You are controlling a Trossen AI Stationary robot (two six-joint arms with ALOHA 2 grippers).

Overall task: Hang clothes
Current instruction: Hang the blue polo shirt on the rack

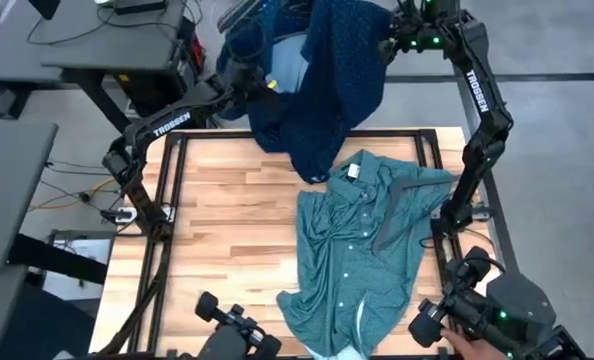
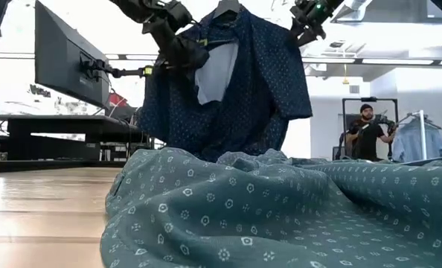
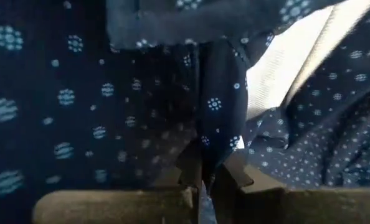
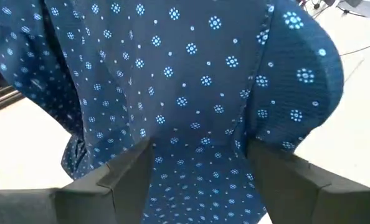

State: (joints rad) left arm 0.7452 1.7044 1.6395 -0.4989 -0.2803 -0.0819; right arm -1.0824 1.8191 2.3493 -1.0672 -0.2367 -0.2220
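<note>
Navy shirt [image 1: 327, 85] hangs raised beyond the table's far edge. We see the left gripper [image 3: 203, 177] pinching its front placket, keeping the opening accessible; the right gripper [image 4: 197, 171], fingers spread, faces its shoulder. Teal shirt [image 1: 362, 250] lies on the table [image 1: 227, 230].

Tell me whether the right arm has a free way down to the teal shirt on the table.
Probably yes. The right gripper is open beside the hanging navy shirt, holding nothing, and the teal shirt lies uncovered on the table below.
</note>
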